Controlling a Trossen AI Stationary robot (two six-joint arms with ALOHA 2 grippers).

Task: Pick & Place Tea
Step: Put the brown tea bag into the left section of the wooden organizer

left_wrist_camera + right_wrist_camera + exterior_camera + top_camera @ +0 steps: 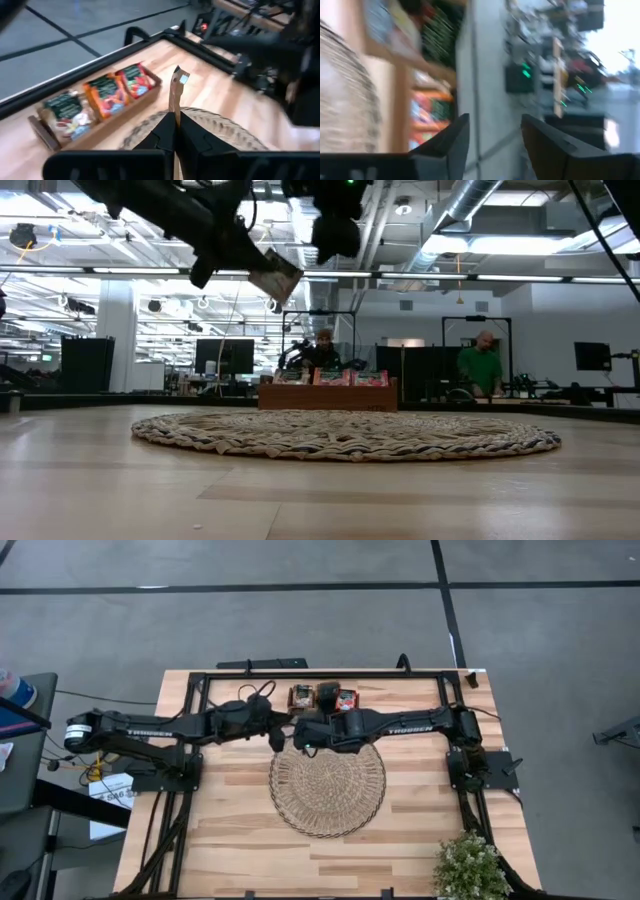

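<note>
The left gripper (175,131) is clamped tight on one tea sachet (176,92), held edge-on and lifted above the table, just over the rim of the round woven mat (327,790). In the low view that same sachet (275,277) hangs tilted in the air, well clear of the mat (345,435) below it. The right gripper (492,137) sits close beside it over the mat's far edge, fingers spread apart with nothing between them.

So where does the job stand? The wooden tray (95,127) at the back of the table is loaded: green-topped packets at one end, orange and red ones in the other compartments. The mat itself looks bare in both the high and low views, so no sachet appears to be placed on it. One sachet is up in the air, and the placing is not yet done. By the look of it, this is an early stage, with nearly all the tea left to move.
</note>
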